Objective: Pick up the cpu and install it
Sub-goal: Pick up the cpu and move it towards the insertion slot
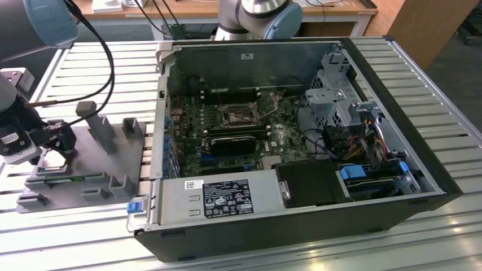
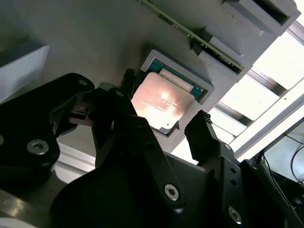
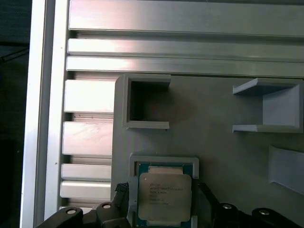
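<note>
The cpu (image 3: pixel 165 195), a flat square chip with a silvery top, lies in a framed recess of the grey plastic tray (image 3: pixel 213 128); it also reflects light in the second wrist view (image 2: pixel 161 102). My gripper (image 3: pixel 163 190) is low over it and open, with one black finger (image 2: pixel 127 80) close to one edge of the chip and the other finger (image 2: pixel 202 126) a small gap off the opposite edge. In the exterior view the gripper (image 1: pixel 56 149) hangs over the tray (image 1: pixel 98 164) at the exterior view's left. The black socket (image 1: pixel 241 117) sits on the motherboard inside the open case.
The open computer case (image 1: pixel 301 141) lies on its side on a slatted metal table (image 1: pixel 421 68). Upright posts (image 1: pixel 98 127) and small box-shaped holders (image 3: pixel 145 102) stand on the tray around the gripper. A second arm's base (image 1: pixel 260 17) stands behind the case.
</note>
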Motion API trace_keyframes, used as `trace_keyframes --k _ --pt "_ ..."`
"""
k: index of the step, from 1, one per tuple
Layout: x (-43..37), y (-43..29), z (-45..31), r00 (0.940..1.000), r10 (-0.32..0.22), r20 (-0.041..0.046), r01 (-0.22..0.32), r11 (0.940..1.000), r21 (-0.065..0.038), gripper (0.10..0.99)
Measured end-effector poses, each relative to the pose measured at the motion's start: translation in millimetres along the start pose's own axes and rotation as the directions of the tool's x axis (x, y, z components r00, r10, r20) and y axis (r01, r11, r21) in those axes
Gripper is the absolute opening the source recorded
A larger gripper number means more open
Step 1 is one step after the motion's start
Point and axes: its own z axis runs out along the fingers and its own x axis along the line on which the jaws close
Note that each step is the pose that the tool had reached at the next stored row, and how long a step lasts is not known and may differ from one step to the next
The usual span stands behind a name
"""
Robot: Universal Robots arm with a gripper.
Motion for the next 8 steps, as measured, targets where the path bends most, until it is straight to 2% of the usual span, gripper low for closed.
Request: trace_keyframes --k 2,3,7,8 --pt "0.0 0.0 0.1 1.0000 0.000 -0.0002 0.000 1.0000 0.000 0.690" --pt "0.0 0.0 0.3 1.0000 0.000 -0.0001 0.000 1.0000 0.000 0.620" --pt "0.0 0.0 0.9 1.0000 0.000 -0.0004 0.000 1.0000 0.000 0.604" --pt "0.0 -0.1 1.0 1.0000 0.000 -0.0005 0.000 1.0000 0.000 0.537"
